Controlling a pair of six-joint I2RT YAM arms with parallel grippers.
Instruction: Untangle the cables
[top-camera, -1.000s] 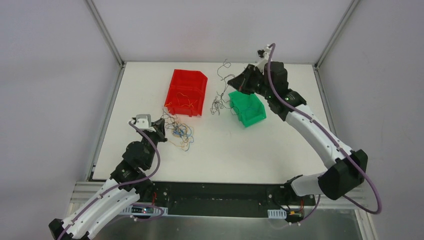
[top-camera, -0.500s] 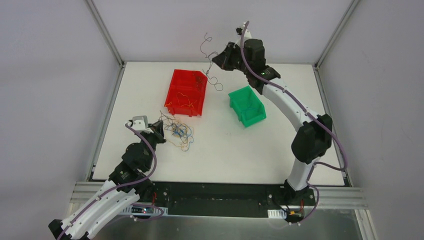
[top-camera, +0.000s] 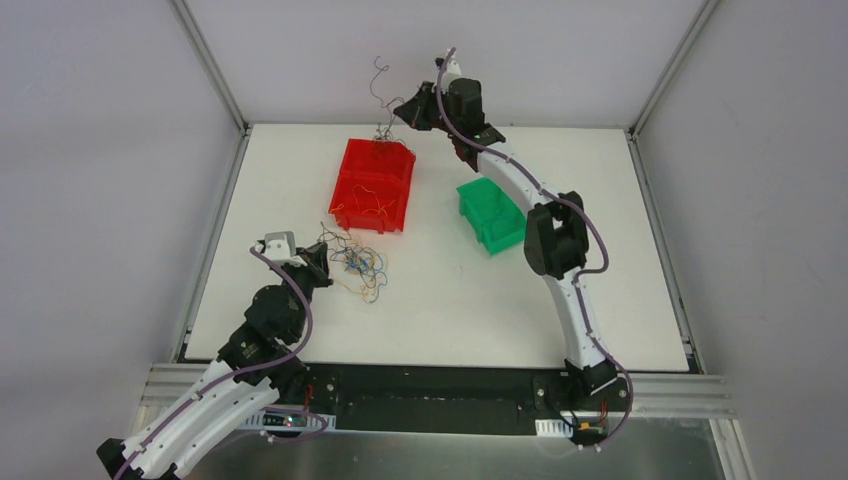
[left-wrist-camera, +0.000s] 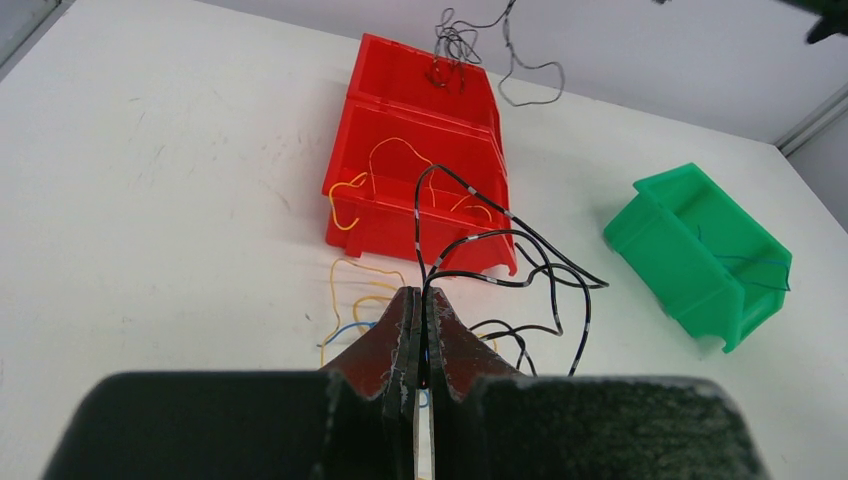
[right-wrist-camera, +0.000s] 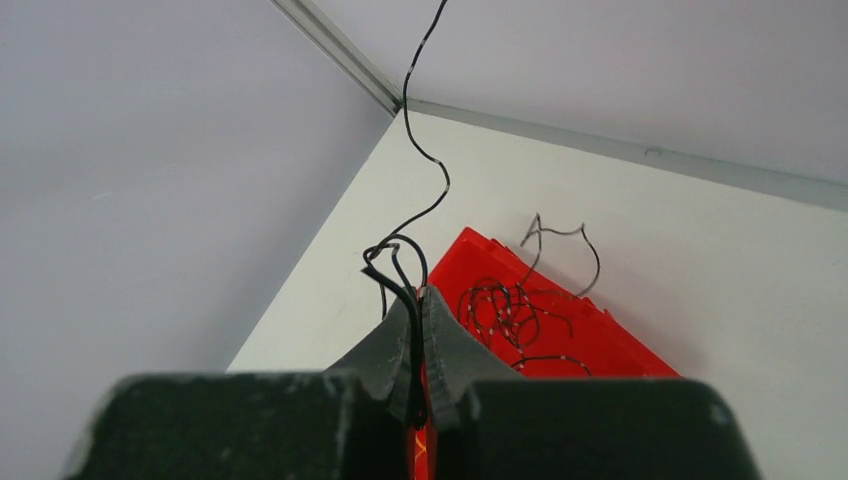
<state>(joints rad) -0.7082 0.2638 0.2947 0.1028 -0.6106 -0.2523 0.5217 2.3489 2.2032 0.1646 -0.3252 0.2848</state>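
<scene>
**Right gripper (top-camera: 402, 110) carries a dark grey wire (top-camera: 379, 78) from the green bin (top-camera: 495, 240) across to the red bin (top-camera: 341, 180)**

Right arm position is the only marked change. A second ago its wrist hangs beside the green bin, with the wire trailing down between the two bins. Now the arm is stretched leftward and farther back, so that the gripper sits above the far end of the red bin. The left arm shows no visible shift over the same interval.

Right wrist view: the jaws of the right gripper (right-wrist-camera: 418, 300) are clenched on the dark grey wire (right-wrist-camera: 425, 150). One end curls upward above the fingers. The rest drops toward the far compartment of the red bin (right-wrist-camera: 600, 345) in a loose tangle. Whether the hanging end touches the bin cannot be told.

Left wrist view: the left gripper (left-wrist-camera: 420, 300) is pinched shut on a dark strand of the clump of cables (left-wrist-camera: 520, 265), which rests on the table just in front of the red bin (left-wrist-camera: 400, 215). From above, the left gripper (top-camera: 318, 256) sits at the clump's left edge (top-camera: 357, 265). Yellow wires (left-wrist-camera: 400, 150) lie in the near compartment, and a blue wire (left-wrist-camera: 750, 262) lies in the green bin (left-wrist-camera: 690, 270).

Reading: one dark strand appears freed from the clump and is being sorted by colour. Its release over the far compartment seems the likely step in hand. The clump is not yet cleared, so much of the task remains.
</scene>
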